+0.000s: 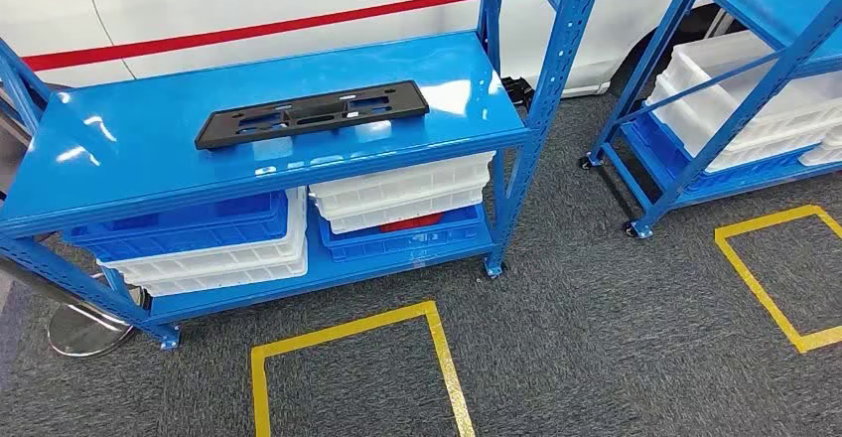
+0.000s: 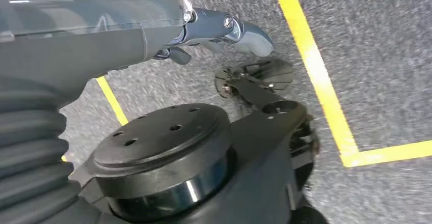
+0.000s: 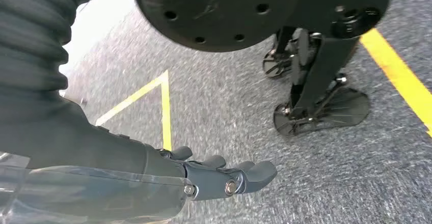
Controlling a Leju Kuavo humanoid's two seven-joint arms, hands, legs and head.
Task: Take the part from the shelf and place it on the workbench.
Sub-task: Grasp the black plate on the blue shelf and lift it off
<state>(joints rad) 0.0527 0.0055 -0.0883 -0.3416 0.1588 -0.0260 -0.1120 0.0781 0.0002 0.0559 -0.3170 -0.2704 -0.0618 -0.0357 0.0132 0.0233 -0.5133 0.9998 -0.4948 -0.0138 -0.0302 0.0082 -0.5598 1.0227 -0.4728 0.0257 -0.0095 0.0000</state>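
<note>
Blue shelf (image 1: 119,149) under black part (image 1: 311,114)

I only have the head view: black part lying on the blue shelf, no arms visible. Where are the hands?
Observer: The left robot hand hangs over grey carpet, holding nothing.
Operator: And the right one?
Observer: The right robot hand also hangs over the carpet, fingers extended, holding nothing.
Operator: Any floor markings near them?
Observer: Yellow tape lines run on the carpet beside the left robot hand.
</note>
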